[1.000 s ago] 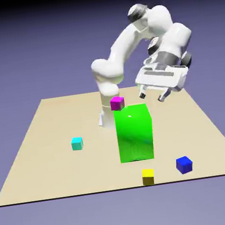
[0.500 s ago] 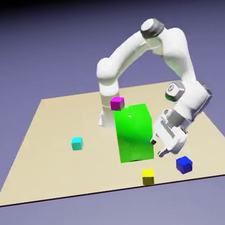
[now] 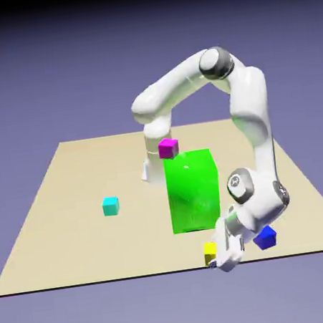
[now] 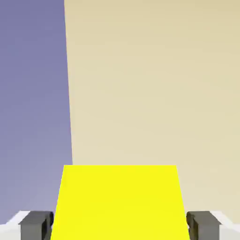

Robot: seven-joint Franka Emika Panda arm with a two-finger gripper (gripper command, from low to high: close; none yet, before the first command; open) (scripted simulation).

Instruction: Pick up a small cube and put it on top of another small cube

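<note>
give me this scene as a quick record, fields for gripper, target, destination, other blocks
gripper: fingertips on either side of the yellow cube
target: yellow cube, at the table's near edge
destination: magenta cube, nothing on it
big block: green block, upright
other cubes: cyan cube at the exterior view's left; blue cube at its right, partly hidden by the arm

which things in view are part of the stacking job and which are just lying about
Part of the job:
- yellow cube, between the gripper's fingertips
- magenta cube

Just lying about:
- big green block
- cyan cube
- blue cube
</note>
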